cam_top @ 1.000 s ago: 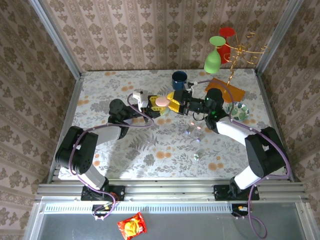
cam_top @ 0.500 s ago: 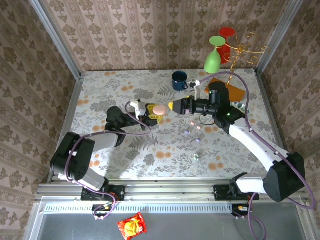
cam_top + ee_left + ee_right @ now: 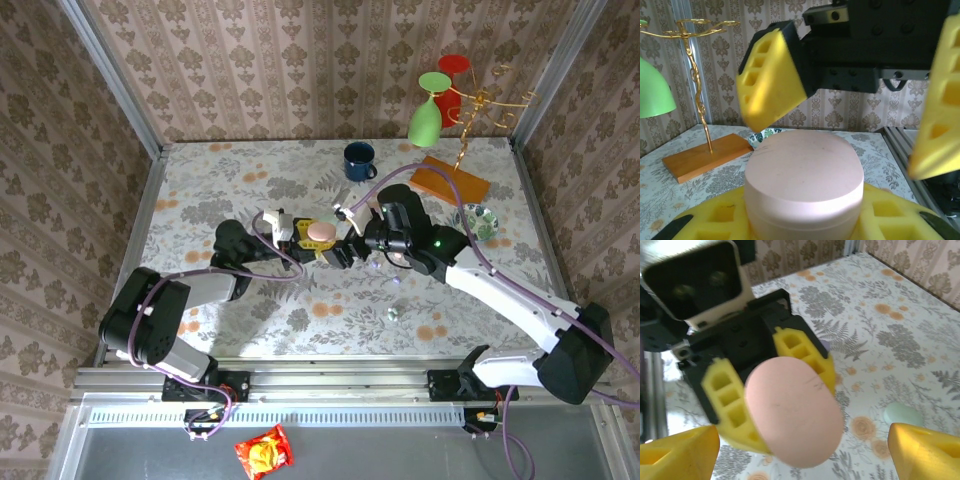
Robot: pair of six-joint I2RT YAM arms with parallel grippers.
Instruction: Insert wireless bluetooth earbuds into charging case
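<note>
Floral tablecloth [image 3: 250, 300] under wallpapered walls carries the work. A pink oval case [image 3: 790, 415], lid apparently shut, sits pinched between the yellow pads of the left gripper [image 3: 312, 238]. The right gripper [image 3: 345, 237] faces it from just beside, fingers spread wide, one toward each long side of the case, holding nothing. Several tiny earbud-like pieces lie on the cloth by the right arm, well apart from the case.
</note>
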